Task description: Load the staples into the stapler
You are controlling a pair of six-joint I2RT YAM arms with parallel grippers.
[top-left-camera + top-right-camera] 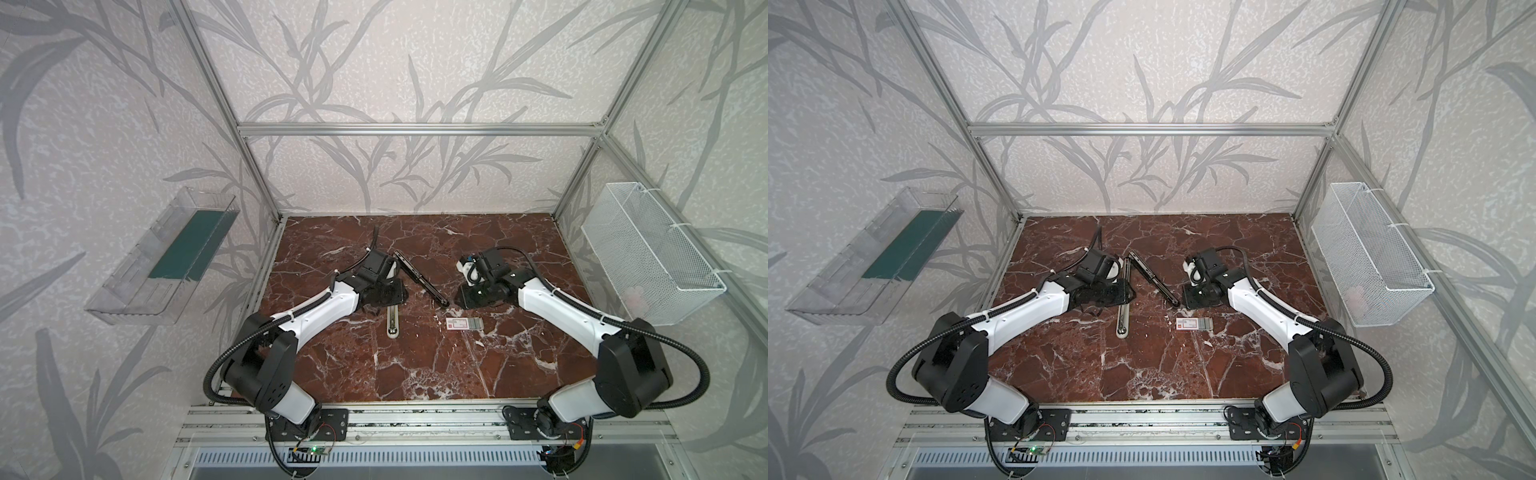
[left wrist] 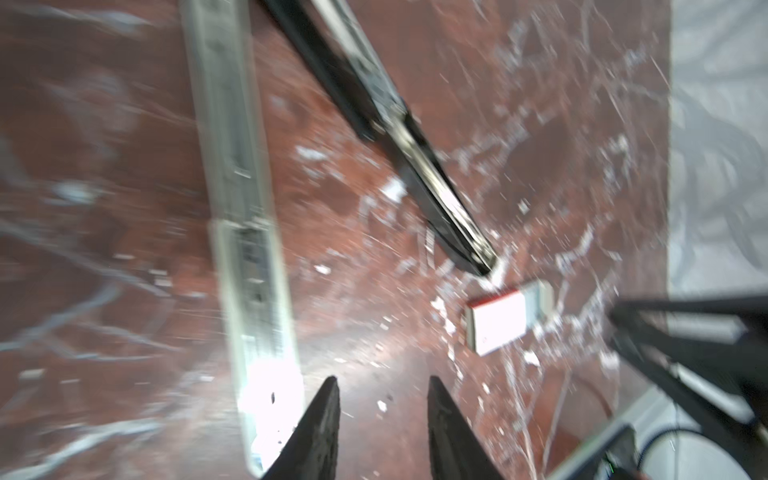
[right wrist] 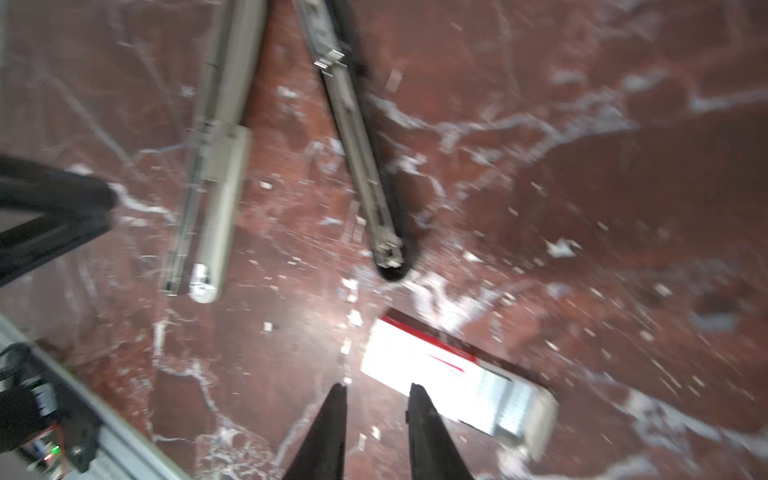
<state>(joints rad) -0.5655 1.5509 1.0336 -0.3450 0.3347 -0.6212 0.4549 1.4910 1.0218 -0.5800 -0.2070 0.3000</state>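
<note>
Staples [image 3: 513,407] show as a blurred, ribbed grey block in the tray end that sticks out of the white, red-striped box [image 3: 415,353]. That box lies flat near the middle of the table [image 1: 415,365], slightly toward its right edge. Just beyond it, toward the far edge, lies the black stapler [image 1: 420,279]. It is set slantwise, one end close to the box and the other pointing toward the far left corner. It is open, and the right wrist view shows its silver rail bare along its length.

The right tool [image 3: 378,392] is over the table beside the box. Its jaws stand a narrow gap apart with nothing between them. One finger [image 3: 428,424] overlaps the box's edge in that view; whether it touches I cannot tell.

The left tool [image 2: 382,386] has a somewhat wider gap, also empty. It is next to the end of a beige stapler [image 1: 392,322]. This one lies left of the box, lengthwise toward the near edge, its far end hidden under the left arm in the top left view only.

Past the right edge a wire basket [image 1: 652,249] hangs on the wall. Past the left edge is a clear bin [image 1: 162,257].
</note>
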